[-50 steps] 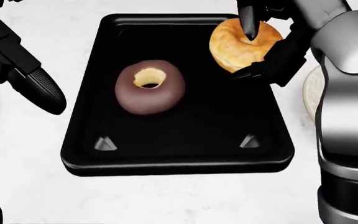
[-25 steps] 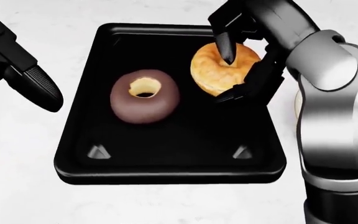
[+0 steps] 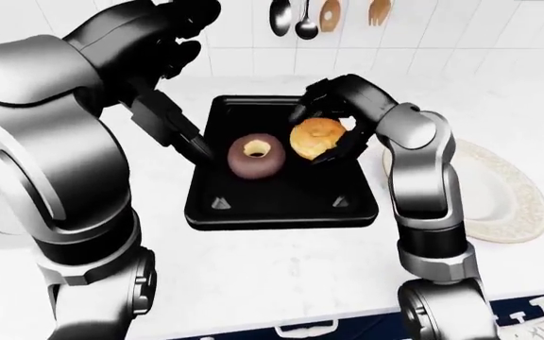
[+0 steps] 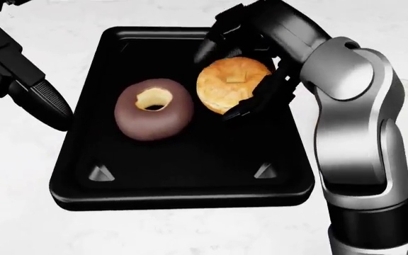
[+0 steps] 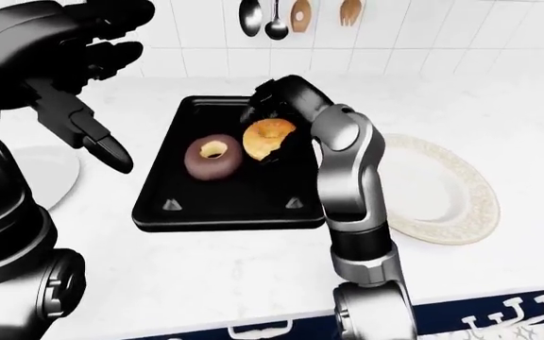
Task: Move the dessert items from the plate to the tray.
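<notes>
Placing step: glazed donut is gripped by right hand over tray, beside choc donut. Next: lowered, released. Left hand empty, fingers open.

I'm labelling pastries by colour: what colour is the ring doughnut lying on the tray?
The ring doughnut is chocolate brown with a pale yellow inner hole, clearest in the head view.
</notes>
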Motion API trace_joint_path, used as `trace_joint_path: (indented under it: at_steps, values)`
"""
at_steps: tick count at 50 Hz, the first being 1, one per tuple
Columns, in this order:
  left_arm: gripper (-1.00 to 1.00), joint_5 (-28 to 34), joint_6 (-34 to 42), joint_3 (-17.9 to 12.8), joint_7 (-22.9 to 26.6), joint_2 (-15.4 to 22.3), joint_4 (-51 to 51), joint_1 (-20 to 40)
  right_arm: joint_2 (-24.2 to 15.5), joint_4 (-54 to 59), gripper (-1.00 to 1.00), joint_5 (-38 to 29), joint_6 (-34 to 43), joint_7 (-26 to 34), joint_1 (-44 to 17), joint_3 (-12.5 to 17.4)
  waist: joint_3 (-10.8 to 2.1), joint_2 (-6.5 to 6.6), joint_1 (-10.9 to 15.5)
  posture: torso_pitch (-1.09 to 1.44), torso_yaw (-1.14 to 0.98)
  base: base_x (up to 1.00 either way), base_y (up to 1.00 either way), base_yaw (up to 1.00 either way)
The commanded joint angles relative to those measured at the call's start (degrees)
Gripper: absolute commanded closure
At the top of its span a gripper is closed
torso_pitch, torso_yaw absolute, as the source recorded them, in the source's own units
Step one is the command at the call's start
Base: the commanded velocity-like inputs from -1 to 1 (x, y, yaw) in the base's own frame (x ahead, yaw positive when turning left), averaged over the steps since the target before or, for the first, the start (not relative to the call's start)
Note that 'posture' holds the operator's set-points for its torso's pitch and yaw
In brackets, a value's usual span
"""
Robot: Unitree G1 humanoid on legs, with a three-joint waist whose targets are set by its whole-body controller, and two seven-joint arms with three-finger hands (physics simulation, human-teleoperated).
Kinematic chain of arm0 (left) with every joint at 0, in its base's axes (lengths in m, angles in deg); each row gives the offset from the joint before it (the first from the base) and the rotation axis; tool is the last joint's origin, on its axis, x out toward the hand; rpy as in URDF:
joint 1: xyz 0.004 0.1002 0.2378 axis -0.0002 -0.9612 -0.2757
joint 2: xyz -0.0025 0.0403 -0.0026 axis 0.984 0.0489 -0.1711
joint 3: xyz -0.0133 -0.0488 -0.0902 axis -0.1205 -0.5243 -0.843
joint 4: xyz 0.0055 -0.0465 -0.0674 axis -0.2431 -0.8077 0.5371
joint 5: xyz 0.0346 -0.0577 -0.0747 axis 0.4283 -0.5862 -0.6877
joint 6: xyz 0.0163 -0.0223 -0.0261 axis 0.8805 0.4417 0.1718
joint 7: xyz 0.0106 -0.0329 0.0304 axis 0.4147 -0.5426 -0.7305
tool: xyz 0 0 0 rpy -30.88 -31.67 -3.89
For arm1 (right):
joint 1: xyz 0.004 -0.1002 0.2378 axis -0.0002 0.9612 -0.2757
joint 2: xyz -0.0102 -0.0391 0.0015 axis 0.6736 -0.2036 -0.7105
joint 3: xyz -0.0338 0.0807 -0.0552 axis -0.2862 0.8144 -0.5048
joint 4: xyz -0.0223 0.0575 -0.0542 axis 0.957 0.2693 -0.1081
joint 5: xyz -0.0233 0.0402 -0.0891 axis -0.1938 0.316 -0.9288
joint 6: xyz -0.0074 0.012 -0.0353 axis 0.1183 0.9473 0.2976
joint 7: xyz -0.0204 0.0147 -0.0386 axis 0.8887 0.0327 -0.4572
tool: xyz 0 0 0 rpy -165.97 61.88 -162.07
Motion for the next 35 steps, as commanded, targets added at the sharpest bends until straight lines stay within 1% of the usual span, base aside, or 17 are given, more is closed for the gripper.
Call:
trace_joint_path:
  at_steps: [1,2,6,8,11,13,19,22,25,28,29,30,32,35]
  values:
    - [-1.00,0.1,-0.5,-0.4,-0.7,0.6,0.9,1.8,1.7,-1.9,-0.05,-0.1,-1.1,-0.7,0.8,-0.3,-0.63,0.85,0.2,0.00,-0.08,0.00,0.00,0.00]
    - [-1.00,0.0,-0.5,-0.5,-0.7,0.7,1.0,1.8,1.7,-1.9,-0.07,-0.1,-1.1,-0.6,0.8,-0.2,-0.68,0.84,0.2,0.00,-0.08,0.00,0.00,0.00]
    - [-1.00,-0.3,-0.5,-0.5,-1.0,0.8,0.8,1.8,1.7,-2.2,-0.29,0.0,-1.2,-0.3,1.0,-0.1,-0.77,0.76,0.1,0.00,-0.08,0.00,0.00,0.00]
    - [-1.00,-0.4,-0.5,-0.5,-1.0,0.9,0.8,1.9,1.7,-2.5,-0.37,-0.2,-1.0,-0.1,1.2,-0.2,-0.77,0.73,0.1,0.00,-0.08,0.00,0.00,0.00]
    - [-1.00,-0.4,-0.3,-0.5,-1.0,1.0,1.1,1.8,1.6,-2.6,-0.55,-0.1,-1.3,-0.1,1.5,-0.1,-0.78,0.71,0.1,0.00,-0.08,0.00,0.00,0.00]
    - [-1.00,-0.5,-0.4,-0.5,-1.0,1.1,1.0,1.9,1.4,-3.5,-0.61,-0.4,-0.6,0.7,1.2,-0.1,-0.77,0.69,0.1,0.00,-0.08,0.00,0.00,0.00]
    - [-1.00,-0.7,0.1,-0.4,-0.9,1.4,0.7,2.7,-0.8,-8.6,-0.59,-0.9,3.2,5.0,-1.4,1.2,-0.37,0.71,0.1,0.00,-0.08,0.00,0.00,0.00]
    - [-1.00,-0.7,0.6,-0.5,-0.5,2.1,0.4,3.7,-3.6,-13.5,-0.61,-0.8,5.7,8.7,-1.9,3.0,0.05,0.83,0.2,0.00,-0.08,0.00,0.00,0.00]
    - [-1.00,-0.6,0.9,-0.6,-0.1,2.6,0.0,4.6,-7.0,-17.7,-0.63,0.2,7.8,11.4,-2.0,5.5,0.47,0.93,0.5,0.00,-0.08,0.00,0.00,0.00]
    - [-1.00,0.3,2.4,-0.4,1.8,3.8,1.5,4.6,-10.9,-21.4,-0.66,1.5,9.8,13.8,-1.5,7.9,0.72,1.03,0.6,0.00,-0.08,0.00,0.00,0.00]
    - [-1.00,0.5,2.3,-0.6,2.2,4.3,1.7,4.3,-12.5,-22.6,-0.69,2.3,10.5,14.6,-1.4,9.4,0.81,1.05,0.7,0.00,-0.08,0.00,0.00,0.00]
    - [-1.00,0.8,2.4,-0.6,2.5,4.5,1.8,4.4,-13.4,-23.2,-0.69,2.9,11.2,14.7,-1.5,9.8,0.90,1.05,0.7,0.00,-0.08,0.00,0.00,0.00]
    - [-1.00,0.9,2.4,-1.3,3.8,5.7,2.3,4.2,-17.1,-26.6,-0.72,4.7,13.5,16.9,-1.0,12.5,0.98,1.06,0.7,0.00,-0.08,0.00,0.00,0.00]
    - [-1.00,0.9,2.8,-2.3,5.3,7.5,2.6,4.4,-22.3,-28.7,-0.75,8.6,15.7,17.6,-0.6,16.9,1.05,1.03,0.8,0.00,-0.08,0.00,0.00,0.00]
